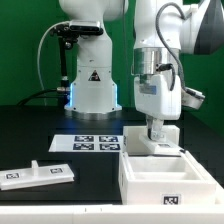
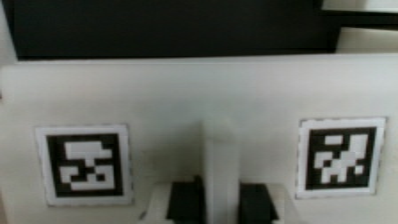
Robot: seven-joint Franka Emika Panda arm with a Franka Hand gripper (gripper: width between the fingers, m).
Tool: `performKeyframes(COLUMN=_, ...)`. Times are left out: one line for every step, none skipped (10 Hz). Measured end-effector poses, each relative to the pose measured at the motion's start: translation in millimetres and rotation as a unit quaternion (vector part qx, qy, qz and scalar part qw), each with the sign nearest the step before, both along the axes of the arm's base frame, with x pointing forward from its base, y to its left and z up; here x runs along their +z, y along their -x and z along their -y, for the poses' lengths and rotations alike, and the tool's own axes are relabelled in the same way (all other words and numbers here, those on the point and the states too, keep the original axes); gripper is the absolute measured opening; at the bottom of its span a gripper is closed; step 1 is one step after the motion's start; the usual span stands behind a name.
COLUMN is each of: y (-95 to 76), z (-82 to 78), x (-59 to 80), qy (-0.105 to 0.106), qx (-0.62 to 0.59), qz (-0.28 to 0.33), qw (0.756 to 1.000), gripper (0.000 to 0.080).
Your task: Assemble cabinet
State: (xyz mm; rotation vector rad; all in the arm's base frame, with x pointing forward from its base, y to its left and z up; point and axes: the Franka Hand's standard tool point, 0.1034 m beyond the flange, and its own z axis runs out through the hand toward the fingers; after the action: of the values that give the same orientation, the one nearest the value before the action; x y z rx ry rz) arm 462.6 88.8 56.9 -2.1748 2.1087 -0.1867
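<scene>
On the exterior view's left lies a flat cabinet panel [image 1: 36,175], with the marker board [image 1: 97,143] mid-table. Further right the arm drops vertically, wrist straight down, gripper [image 1: 157,140] at the upright tab of a second panel behind the open cabinet box [image 1: 140,182]. Its fingers [image 2: 178,203] closely straddle that thin tab; whether they clamp it, I cannot tell.

White arm [image 1: 150,30] at the exterior frame's upper right, wrist pointing straight down, gripper [image 1: 157,136] low at right of centre, dark fingertips [image 2: 175,205] narrowly apart, grip unclear
</scene>
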Motion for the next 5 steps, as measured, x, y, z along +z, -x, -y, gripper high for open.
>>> performKeyframes(y=-4.7, z=1.3, x=2.7, qy=-0.002, qx=-0.002, qz=0.002, qw=1.0, gripper=0.0067)
performKeyframes(y=-8.4, z=3.9, x=4.9, qy=-0.003, qx=0.001, qz=0.003, qw=1.0, gripper=0.0067)
performKeyframes(y=-10.5, z=5.0, x=5.3, qy=-0.002, qx=-0.001, qz=0.005, qw=1.0, gripper=0.0067)
performKeyframes(y=-11.0, z=3.5, x=3.7, qy=-0.001, qx=0.0, qz=0.004, qw=1.0, gripper=0.0067)
performKeyframes(y=-11.2, z=1.5, x=1.0, qy=0.001, qx=0.0, qz=0.003, qw=1.0, gripper=0.0067)
